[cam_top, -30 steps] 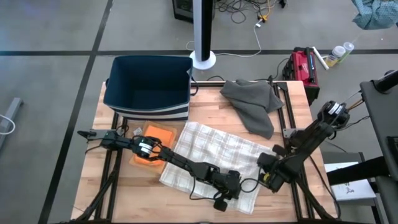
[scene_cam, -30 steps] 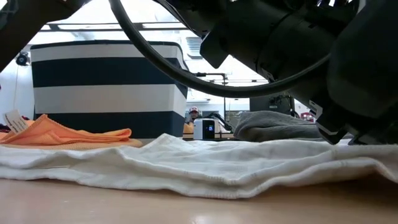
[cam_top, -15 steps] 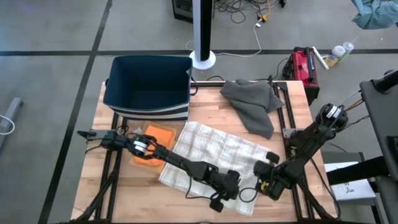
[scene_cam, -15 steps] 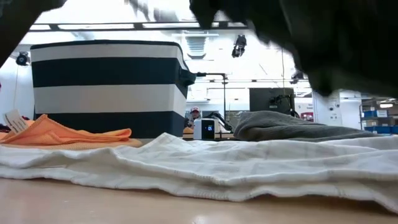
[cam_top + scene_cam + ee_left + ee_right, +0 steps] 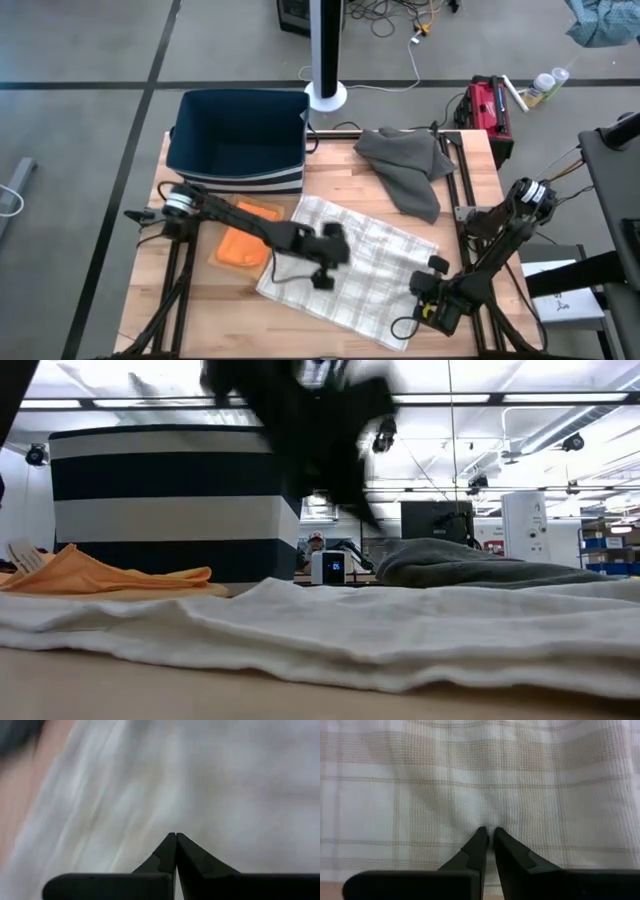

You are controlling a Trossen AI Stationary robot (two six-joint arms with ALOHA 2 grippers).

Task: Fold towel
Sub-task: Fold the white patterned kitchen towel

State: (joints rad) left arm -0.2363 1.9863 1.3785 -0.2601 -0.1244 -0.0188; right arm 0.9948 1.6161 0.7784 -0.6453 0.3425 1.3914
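Left gripper (image 5: 322,262) retreated mid-towel (image 5: 385,262); blurred, apparently empty.

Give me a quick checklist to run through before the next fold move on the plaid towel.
1. Towel lies spread on the table: ok.
2. Right gripper grips the towel's edge: not ok, fingers nearly shut with no cloth pinched between them.
3. Left gripper holds the towel: not ok, shut and empty above the cloth.
4. Orange cloth is off the towel: cannot tell, the arm covers their meeting edge.
5. Grey cloth is apart from the towel: ok.
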